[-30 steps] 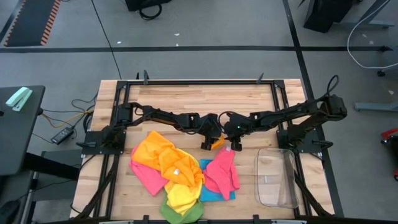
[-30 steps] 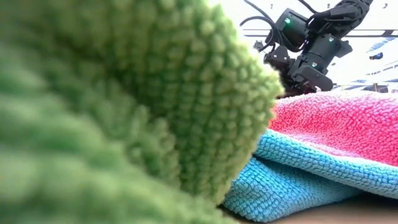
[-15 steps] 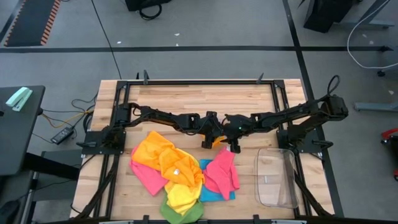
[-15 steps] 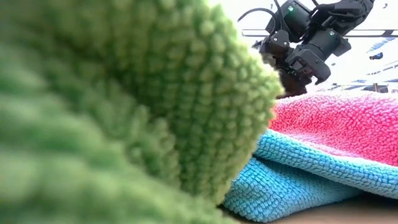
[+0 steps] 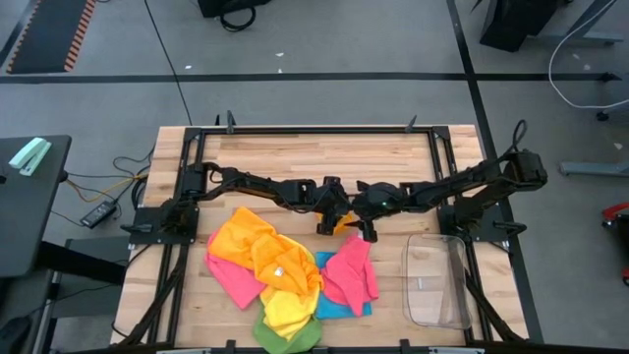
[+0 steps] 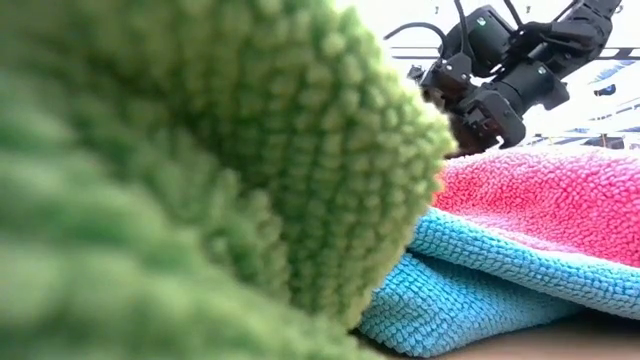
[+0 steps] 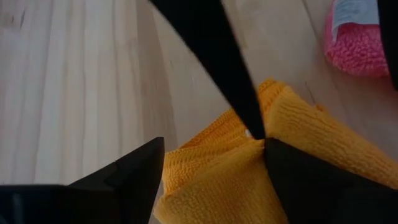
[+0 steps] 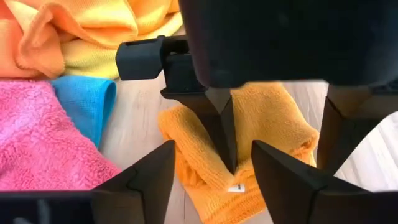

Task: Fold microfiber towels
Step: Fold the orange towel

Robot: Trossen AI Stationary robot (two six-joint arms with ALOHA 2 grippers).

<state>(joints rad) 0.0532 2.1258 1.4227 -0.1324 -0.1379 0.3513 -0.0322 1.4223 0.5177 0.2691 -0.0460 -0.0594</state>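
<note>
Wood table (image 5: 295,157): one orange towel (image 5: 343,224) folded small at centre, left tool (image 5: 327,222) and right tool (image 5: 368,232) both released over it; unfolded pile (image 5: 270,275) at 7 o'clock, most work left

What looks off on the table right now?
A green towel sits right against the low camera, blocking most of that view. The other towels lie in a crumpled heap. Both hands, left hand and right hand, hover open over a small folded orange towel.
</note>
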